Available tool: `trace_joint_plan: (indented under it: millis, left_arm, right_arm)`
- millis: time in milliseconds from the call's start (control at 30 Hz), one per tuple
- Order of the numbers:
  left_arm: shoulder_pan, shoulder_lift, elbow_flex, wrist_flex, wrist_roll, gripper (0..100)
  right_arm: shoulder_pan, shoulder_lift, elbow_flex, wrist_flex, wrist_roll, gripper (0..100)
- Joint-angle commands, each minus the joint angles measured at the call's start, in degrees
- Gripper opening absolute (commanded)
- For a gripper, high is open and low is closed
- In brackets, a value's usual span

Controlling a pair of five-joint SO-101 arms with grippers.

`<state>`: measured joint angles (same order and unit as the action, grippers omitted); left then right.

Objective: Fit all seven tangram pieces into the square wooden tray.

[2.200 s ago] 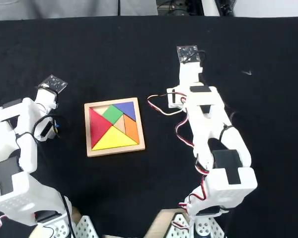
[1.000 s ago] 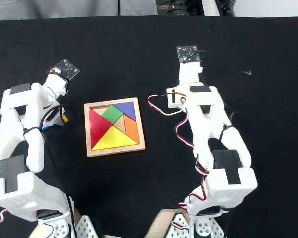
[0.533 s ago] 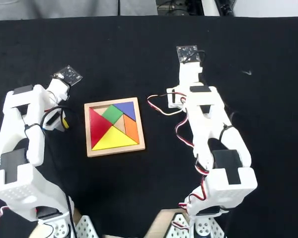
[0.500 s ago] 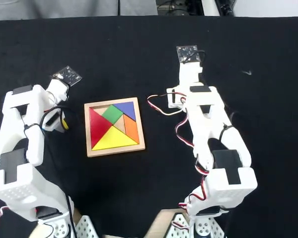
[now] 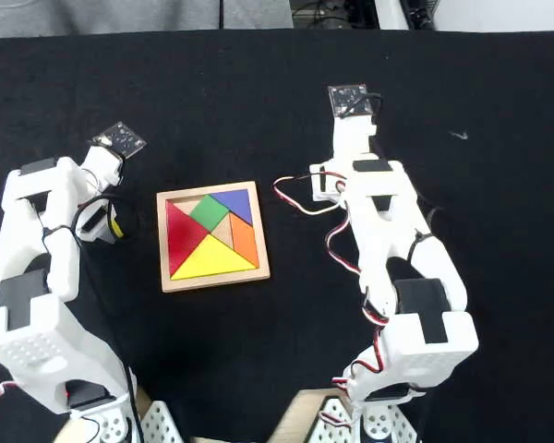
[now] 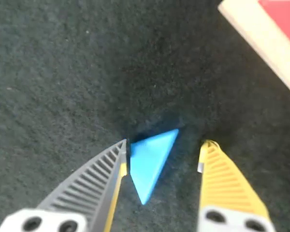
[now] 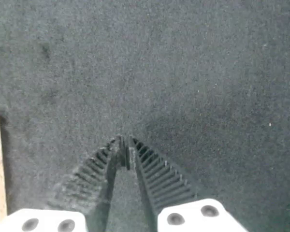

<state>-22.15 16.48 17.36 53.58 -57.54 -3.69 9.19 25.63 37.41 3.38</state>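
a black cloth table (image 5: 166,83) holds the square wooden tray (image 5: 212,281)

The high camera looks down at a slant over the black counter (image 5: 258,92). The wrist cameras peer closely past the left gripper (image 6: 166,143) and right gripper (image 7: 124,141). All three views share the rim of the square wooden tray (image 5: 212,280).

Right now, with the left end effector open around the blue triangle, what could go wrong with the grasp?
1. The blue triangle lies flat and off-centre in the left end effector, near the grey finger; closing may spin or push it instead of clamping it.
2. The wooden tray looks nearly full, so a wrongly turned piece may sit on its neighbours.
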Motion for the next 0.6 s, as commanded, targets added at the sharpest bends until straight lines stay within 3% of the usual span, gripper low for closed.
trace_joint_plan:
  millis: [0, 300, 567]
  left_arm:
    - [-0.8, 1.2, -4.6, -0.4, 0.1, 24]
    - [-1.8, 5.6, -6.3, -1.0, 0.4, 23]
    - [-2.1, 10.1, -12.4, -0.4, 0.7, 7]
  right_arm:
    - [-0.4, -0.3, -2.8, -0.3, 0.6, 1.1]
    - [-0.4, -0.3, -2.8, -0.3, 0.6, 1.1]
    - [-0.4, -0.3, -2.8, -0.3, 0.6, 1.1]
